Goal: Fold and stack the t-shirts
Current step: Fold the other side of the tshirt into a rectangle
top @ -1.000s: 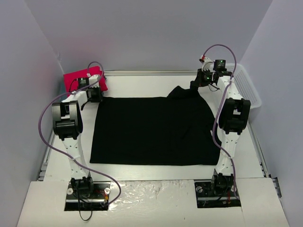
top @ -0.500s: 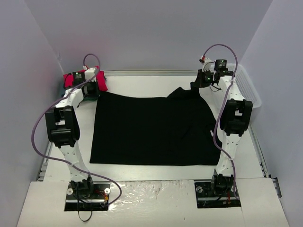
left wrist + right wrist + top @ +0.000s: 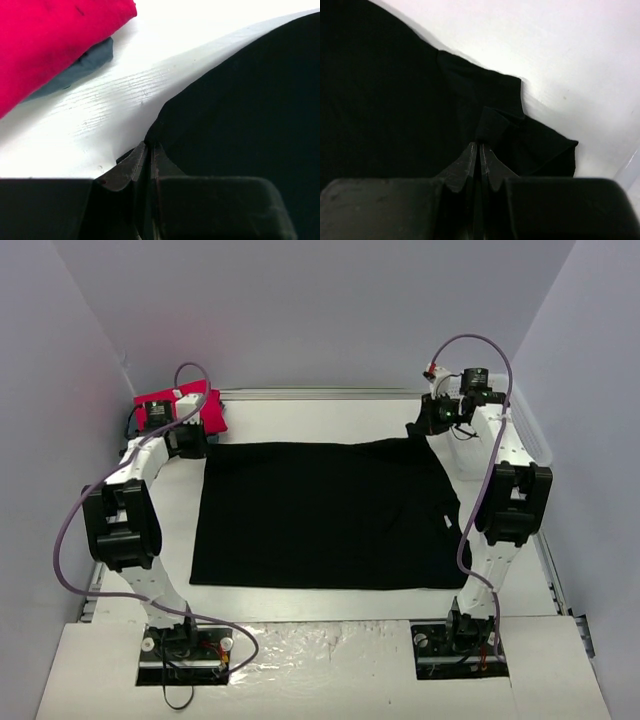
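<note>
A large black t-shirt (image 3: 325, 515) lies spread flat over the middle of the table. My left gripper (image 3: 197, 443) is shut on its far left corner (image 3: 155, 137), jaws pinched together on the cloth edge. My right gripper (image 3: 422, 427) is shut on the bunched far right corner (image 3: 492, 125) of the same shirt. A red-pink t-shirt (image 3: 180, 405) lies folded at the far left corner of the table, on top of a teal-blue one (image 3: 82, 65) whose edge peeks out beneath it in the left wrist view.
A white mesh basket (image 3: 525, 430) stands at the far right, just beyond the right arm. White table surface (image 3: 320, 415) runs along the far wall behind the black shirt. Both arm bases sit at the near edge.
Both grippers have pulled the black shirt's far corners outward. The raised hump at the far right has flattened, and the far edge now lies straight.
</note>
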`<act>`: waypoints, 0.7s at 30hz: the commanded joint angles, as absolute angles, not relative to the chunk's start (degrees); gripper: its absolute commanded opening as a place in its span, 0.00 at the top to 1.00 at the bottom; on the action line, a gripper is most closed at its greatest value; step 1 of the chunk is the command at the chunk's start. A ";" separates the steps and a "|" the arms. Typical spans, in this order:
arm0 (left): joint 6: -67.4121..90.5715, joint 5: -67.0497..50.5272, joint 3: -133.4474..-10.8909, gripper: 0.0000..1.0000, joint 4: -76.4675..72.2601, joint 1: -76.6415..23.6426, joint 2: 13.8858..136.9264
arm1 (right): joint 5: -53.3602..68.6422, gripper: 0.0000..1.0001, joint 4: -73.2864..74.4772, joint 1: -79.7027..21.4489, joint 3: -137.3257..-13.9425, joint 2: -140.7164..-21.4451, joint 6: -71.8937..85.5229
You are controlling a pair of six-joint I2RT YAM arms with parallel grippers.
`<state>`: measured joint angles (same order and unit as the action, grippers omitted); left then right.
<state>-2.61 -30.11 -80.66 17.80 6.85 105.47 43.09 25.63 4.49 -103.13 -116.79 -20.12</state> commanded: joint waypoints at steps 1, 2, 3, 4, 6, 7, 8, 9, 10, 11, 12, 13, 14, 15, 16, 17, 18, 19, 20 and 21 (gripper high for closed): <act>-5.01 -32.60 -80.16 0.98 20.03 7.91 99.23 | 44.21 1.00 29.97 5.01 -100.55 -110.93 -22.58; -5.27 -32.69 -79.37 0.98 20.30 8.35 98.10 | 44.03 1.00 30.23 5.01 -99.68 -110.22 -23.20; -5.80 -33.30 -78.84 0.98 20.74 8.52 97.48 | 43.86 1.00 30.76 5.27 -98.10 -108.91 -23.46; -6.15 -33.48 -78.05 0.98 21.09 8.70 96.34 | 43.68 1.00 31.02 5.36 -97.39 -108.20 -23.99; -6.94 -33.92 -77.08 0.97 21.62 9.40 95.19 | 43.42 1.00 32.08 5.71 -95.46 -106.45 -24.52; -7.64 -34.01 -76.21 0.98 21.88 9.58 94.14 | 43.33 1.00 32.43 5.89 -94.75 -105.74 -25.04; -7.99 -34.19 -75.85 0.98 22.23 10.02 93.61 | 43.33 1.00 33.04 6.32 -94.14 -105.12 -25.31; -8.26 -34.45 -75.50 0.98 22.76 10.19 93.08 | 43.33 1.00 33.48 6.59 -93.09 -103.99 -25.49; -8.70 -34.89 -75.06 0.98 22.94 10.46 92.12 | 43.16 1.00 33.92 6.85 -92.64 -103.54 -25.84; -9.83 -35.07 -74.28 0.97 23.81 10.72 91.59 | 43.07 1.00 35.23 7.46 -92.29 -103.10 -26.62; -10.54 -35.16 -73.75 0.98 24.08 10.98 90.97 | 43.24 1.00 36.03 7.73 -91.76 -102.31 -27.07; -11.68 -35.50 -72.87 0.98 23.99 11.07 89.66 | 43.50 1.00 36.82 8.17 -91.41 -101.87 -27.59; -12.30 -35.59 -71.30 0.98 24.08 11.25 89.04 | 43.77 1.00 38.65 8.43 -91.06 -100.82 -29.25; -13.17 -35.68 -70.84 0.98 24.69 11.34 88.69 | 43.94 1.00 39.54 8.87 -90.36 -100.38 -29.96; -15.01 -36.21 -70.49 0.98 25.39 11.25 87.99 | 43.95 1.00 40.86 9.05 -89.92 -99.76 -30.67; -15.90 -36.73 -69.97 0.97 26.88 11.34 87.63 | 43.77 1.00 41.65 9.14 -89.48 -98.80 -32.07; -16.78 -37.26 -69.70 0.98 27.50 11.34 87.45 | 43.77 1.00 42.53 9.14 -89.30 -98.53 -32.95; -18.61 -38.31 -69.44 0.98 28.21 11.34 87.02 | 43.77 1.00 44.28 9.14 -89.04 -98.18 -33.65; -19.42 -38.67 -69.26 0.98 29.52 11.34 86.84 | 43.77 1.00 45.25 9.23 -88.86 -97.74 -34.18; -20.03 -39.11 -68.74 0.98 29.97 11.34 86.66 | 43.94 1.00 46.13 9.23 -88.86 -97.47 -35.41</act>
<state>-14.79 -36.21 -68.64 26.22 10.96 89.76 42.89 39.68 9.19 -89.49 -100.86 -31.05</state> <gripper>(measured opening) 0.032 0.007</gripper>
